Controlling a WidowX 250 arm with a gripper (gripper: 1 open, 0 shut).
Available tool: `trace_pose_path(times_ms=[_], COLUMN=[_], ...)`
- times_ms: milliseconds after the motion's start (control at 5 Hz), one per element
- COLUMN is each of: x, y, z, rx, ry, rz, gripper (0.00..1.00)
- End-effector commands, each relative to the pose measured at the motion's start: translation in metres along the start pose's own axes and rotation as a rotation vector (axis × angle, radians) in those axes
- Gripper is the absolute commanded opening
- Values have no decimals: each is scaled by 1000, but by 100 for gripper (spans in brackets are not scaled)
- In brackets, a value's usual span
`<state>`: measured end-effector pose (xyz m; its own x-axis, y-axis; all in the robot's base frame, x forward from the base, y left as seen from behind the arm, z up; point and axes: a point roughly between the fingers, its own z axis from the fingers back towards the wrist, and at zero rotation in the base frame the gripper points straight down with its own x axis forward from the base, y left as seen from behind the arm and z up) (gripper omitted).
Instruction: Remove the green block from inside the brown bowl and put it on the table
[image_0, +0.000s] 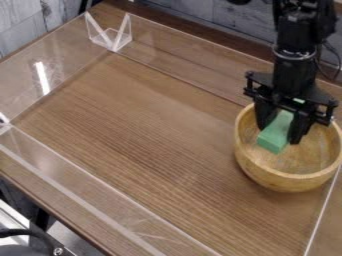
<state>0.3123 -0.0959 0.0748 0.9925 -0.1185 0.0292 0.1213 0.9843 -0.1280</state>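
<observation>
The brown bowl (286, 168) sits at the right side of the table (147, 130), close to the right acrylic wall. My gripper (285, 128) points straight down over the bowl and is shut on the green block (278, 135). The block hangs tilted between the black fingers, lifted off the bowl's floor, with its lower end about level with the rim. Its upper end is hidden by the fingers.
Low clear acrylic walls (40, 75) edge the tabletop. A clear acrylic bracket (110, 33) stands at the far left corner. The wood surface stretches left and forward of the bowl. Dark cabling and arm parts sit behind the bowl at top right.
</observation>
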Motion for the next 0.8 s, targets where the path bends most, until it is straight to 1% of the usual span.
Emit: trace_pose_path(times_ms=[0,200,400,600], x=[14,16,20,21], y=[0,2,4,6], z=[37,43,52,58], rx=[-5,-1,9,14], ry=[-122,-139,-167,-189], rz=[1,7,18,25], gripper=[0,0,0,0])
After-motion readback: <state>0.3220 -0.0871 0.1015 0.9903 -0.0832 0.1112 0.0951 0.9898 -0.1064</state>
